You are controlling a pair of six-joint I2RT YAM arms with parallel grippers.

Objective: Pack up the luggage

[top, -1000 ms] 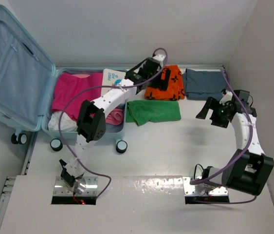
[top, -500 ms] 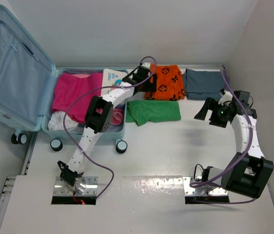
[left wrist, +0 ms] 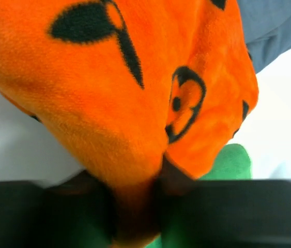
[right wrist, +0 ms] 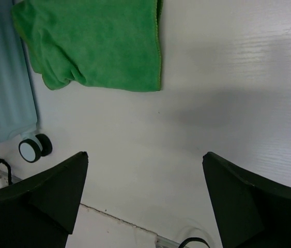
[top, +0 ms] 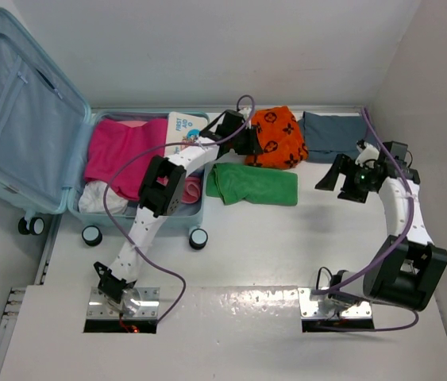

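Note:
The luggage (top: 17, 111) lies open at the left, lid up, a pink garment (top: 124, 155) and a white pouch (top: 185, 127) in its base. My left gripper (top: 248, 143) is just right of it, at the near-left edge of the orange cloth with black marks (top: 280, 136). In the left wrist view the jaws (left wrist: 135, 206) are shut on a pinched fold of that orange cloth (left wrist: 124, 93). My right gripper (top: 336, 176) hovers open and holds nothing at the right; its wrist view shows bare table between the fingers (right wrist: 145, 160).
A green cloth (top: 253, 182) lies just in front of the orange one, also seen as green cloth (right wrist: 98, 41). A folded grey-blue garment (top: 333, 136) sits at the back right. The luggage's ribbed shell (right wrist: 3, 88) and a wheel (right wrist: 31, 150) show near the green cloth.
The left gripper has closed on the orange cloth's edge, and the cloth has bunched up and shifted slightly right. The right gripper has barely moved.

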